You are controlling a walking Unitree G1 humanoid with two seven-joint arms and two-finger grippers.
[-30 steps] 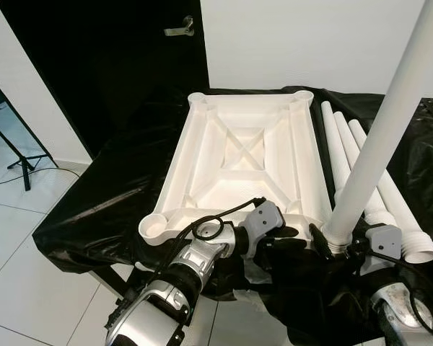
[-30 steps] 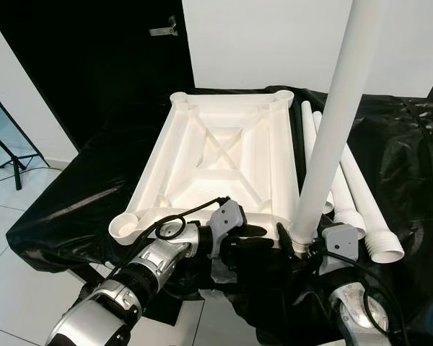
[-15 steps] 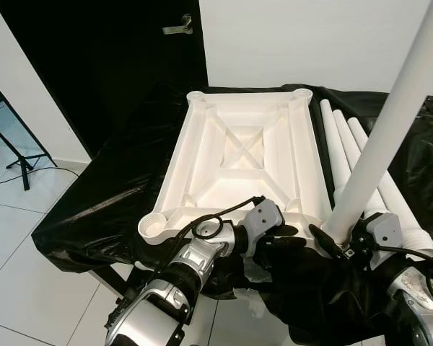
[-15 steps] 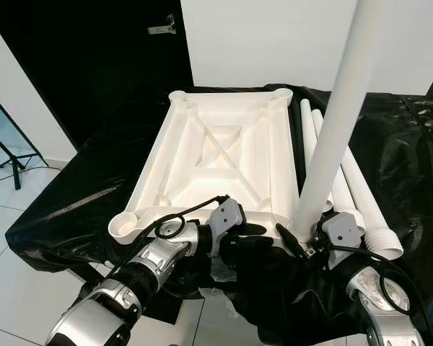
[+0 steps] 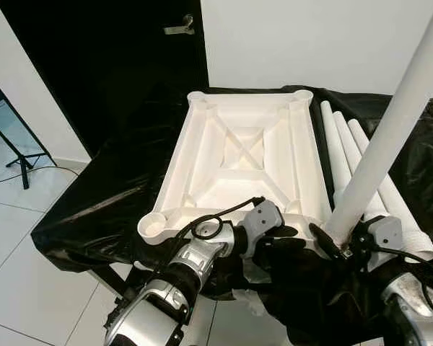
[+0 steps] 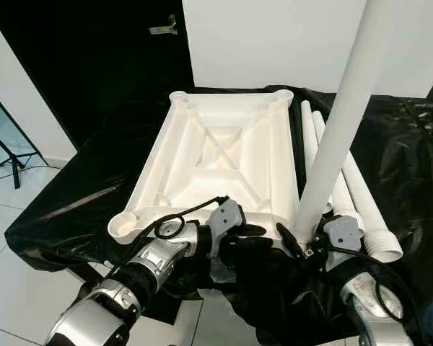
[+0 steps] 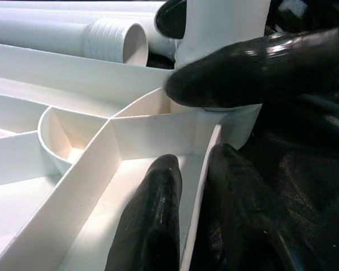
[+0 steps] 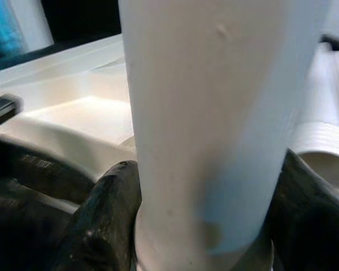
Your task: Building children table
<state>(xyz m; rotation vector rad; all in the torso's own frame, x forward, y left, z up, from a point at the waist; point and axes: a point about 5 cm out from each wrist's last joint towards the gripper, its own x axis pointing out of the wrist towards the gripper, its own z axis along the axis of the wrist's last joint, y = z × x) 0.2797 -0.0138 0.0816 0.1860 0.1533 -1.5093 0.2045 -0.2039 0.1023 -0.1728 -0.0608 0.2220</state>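
I see a matt white plastic tabletop (image 5: 245, 155) and smooth leg (image 5: 386, 137) over glossy, crinkled black sheeting (image 5: 108, 194), between my shiny black fingers (image 8: 104, 214).

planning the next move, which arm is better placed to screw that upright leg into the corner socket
Right. The right gripper already clamps the upright leg at its base, while the left gripper pinches the tabletop rim beside that corner, steadying it.

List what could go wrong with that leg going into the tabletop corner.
The right hand grips the tall leg near its base, so it may lean and cross-thread in the corner socket. The left hand pinches only the upturned tabletop rim; on slick black plastic sheeting, it may slide.
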